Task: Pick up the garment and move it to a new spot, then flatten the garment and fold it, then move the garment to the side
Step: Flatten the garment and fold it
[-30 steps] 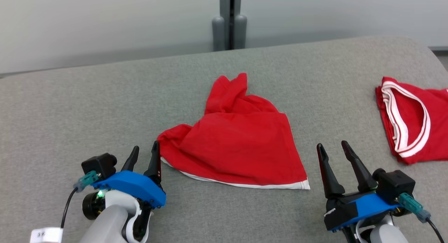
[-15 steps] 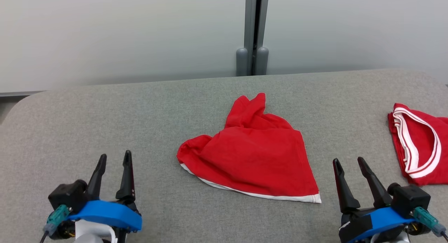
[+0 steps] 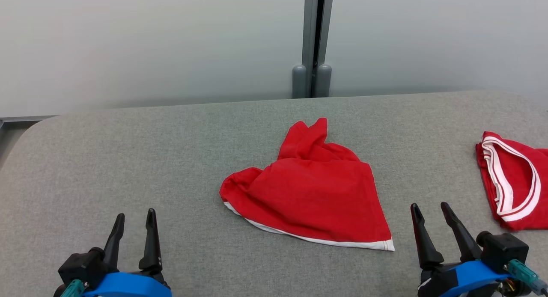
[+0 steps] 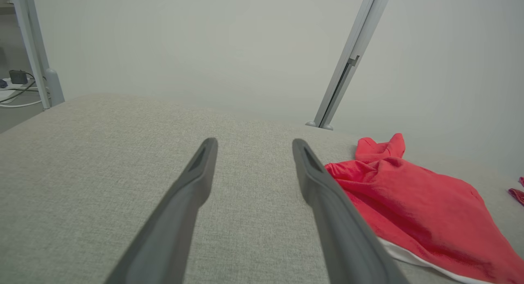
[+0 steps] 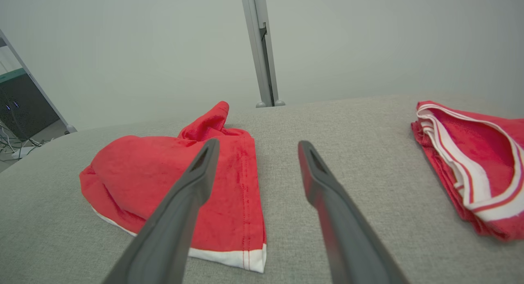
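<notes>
The left tool (image 3: 135, 214) has drawn back from the garment's (image 3: 312, 198) left corner. It now sits well apart, nearer and further left.

A pale grey wall (image 3: 150, 44) with a grey metal post (image 3: 314, 40) rises behind the grey fabric surface (image 3: 128, 160).

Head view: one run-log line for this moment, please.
red garment: crumpled, unheld | left gripper: open, empty | right gripper: open, empty | second red garment: far right
</notes>
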Motion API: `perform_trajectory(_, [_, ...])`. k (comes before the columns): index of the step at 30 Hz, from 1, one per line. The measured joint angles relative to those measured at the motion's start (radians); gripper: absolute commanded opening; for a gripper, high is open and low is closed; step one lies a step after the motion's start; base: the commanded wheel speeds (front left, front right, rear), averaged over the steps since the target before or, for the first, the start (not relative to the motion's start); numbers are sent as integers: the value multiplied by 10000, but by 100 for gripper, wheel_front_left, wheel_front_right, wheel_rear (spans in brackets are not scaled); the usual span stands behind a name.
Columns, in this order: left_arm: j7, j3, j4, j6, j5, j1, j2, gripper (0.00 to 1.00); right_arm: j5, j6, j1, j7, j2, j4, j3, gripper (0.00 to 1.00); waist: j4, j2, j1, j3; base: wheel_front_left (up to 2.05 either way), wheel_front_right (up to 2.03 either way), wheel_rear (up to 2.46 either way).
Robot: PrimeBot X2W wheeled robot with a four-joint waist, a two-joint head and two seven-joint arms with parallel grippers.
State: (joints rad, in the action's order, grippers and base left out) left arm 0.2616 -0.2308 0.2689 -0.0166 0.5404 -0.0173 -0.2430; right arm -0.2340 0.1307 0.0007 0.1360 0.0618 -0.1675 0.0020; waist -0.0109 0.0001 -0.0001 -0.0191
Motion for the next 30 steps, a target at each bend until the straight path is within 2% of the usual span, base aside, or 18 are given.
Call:
perform_trajectory(7, [2,-77,267,178,-113,0,134,100,2,0,0,-61,-35,102,27,100,-20,0,0,-88,0,0,0])
perform_trajectory(12, [-50,-360,660,476,-134,-321,232,100,2,0,-65,-73,-50,153,167,100,-146,0,0,-333,0,0,0])
perform_trajectory(23, [-529,-1124,3085,984,-441,-2193,362,100,-52,0,-737,65,-71,-44,882,100,-1006,0,3,-1401,0,0,0])
perform_trajectory(30, [-382,-1262,3889,1147,-481,-2780,370,100,-153,0,-987,339,-82,-364,1064,100,-1366,0,3,-1736,0,0,0])
